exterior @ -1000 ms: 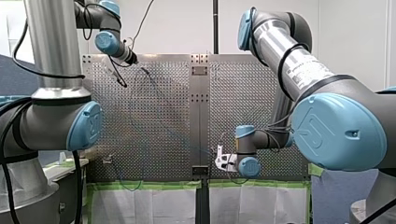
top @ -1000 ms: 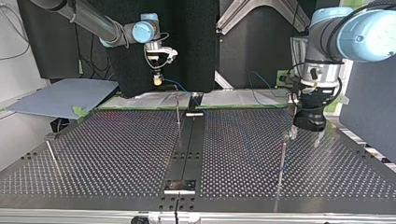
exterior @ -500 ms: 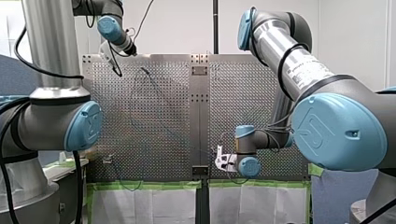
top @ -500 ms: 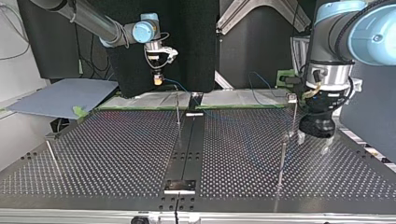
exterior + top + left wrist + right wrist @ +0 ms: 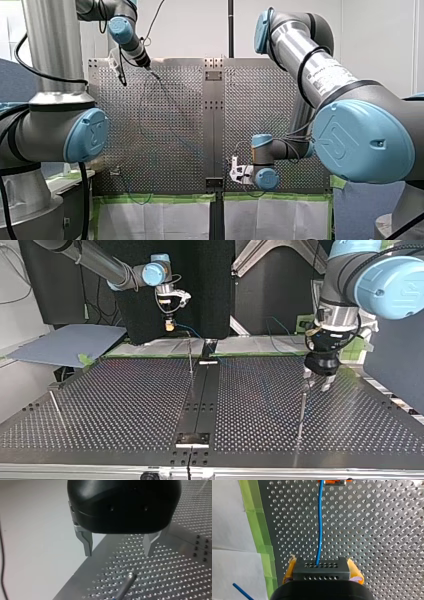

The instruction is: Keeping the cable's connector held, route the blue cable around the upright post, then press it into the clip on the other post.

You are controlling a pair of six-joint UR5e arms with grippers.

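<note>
Left gripper [image 5: 317, 383]: fingers apart, empty, right of centre in top view. Upright post [image 5: 302, 407] stands vertical just below it, the nearer gripper. Right gripper [image 5: 322, 568], upper left there, clamps connector [image 5: 321, 572]; blue cable [image 5: 320, 525] runs straight ahead.

two arms [image 5: 100, 262] [image 5: 385, 285], three posts [image 5: 190, 357] [image 5: 301, 410] [image 5: 56, 407], one blue cable [image 5: 320, 525], one connector [image 5: 321, 571]

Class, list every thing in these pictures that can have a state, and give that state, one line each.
Left tool, open, empty.
Post, upright, untouched, its top close by the left tool.
Connector, clamped between yellow pads.
Right tool, shut on the connector.
Blue cable, plugged into the connector, running nearly straight ahead of the right tool.
</note>
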